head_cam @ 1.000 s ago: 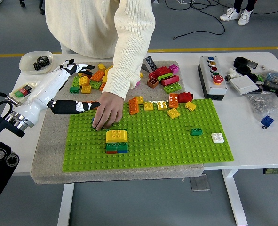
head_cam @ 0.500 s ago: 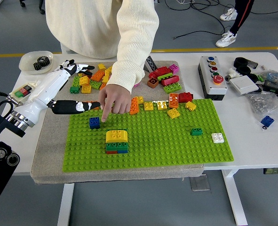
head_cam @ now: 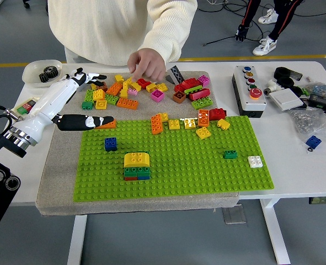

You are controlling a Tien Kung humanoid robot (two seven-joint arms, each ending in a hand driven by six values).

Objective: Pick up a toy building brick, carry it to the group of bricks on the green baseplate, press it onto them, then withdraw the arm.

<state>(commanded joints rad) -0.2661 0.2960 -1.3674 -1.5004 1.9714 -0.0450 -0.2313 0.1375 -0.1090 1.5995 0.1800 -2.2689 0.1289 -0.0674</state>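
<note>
Here the left hand hovers open at the green baseplate edge.

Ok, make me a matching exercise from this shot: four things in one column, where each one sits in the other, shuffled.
Things:
1. blue brick
2. white brick
3. gears
4. left hand

Places:
A. in a white bowl at the table's far left corner
B. on the baseplate, near its right edge
C. over the mat's far left part, open and holding nothing
D. on the baseplate, just up and left of the yellow-topped stack

Pairs: 1-D, 2-B, 3-A, 4-C
</note>
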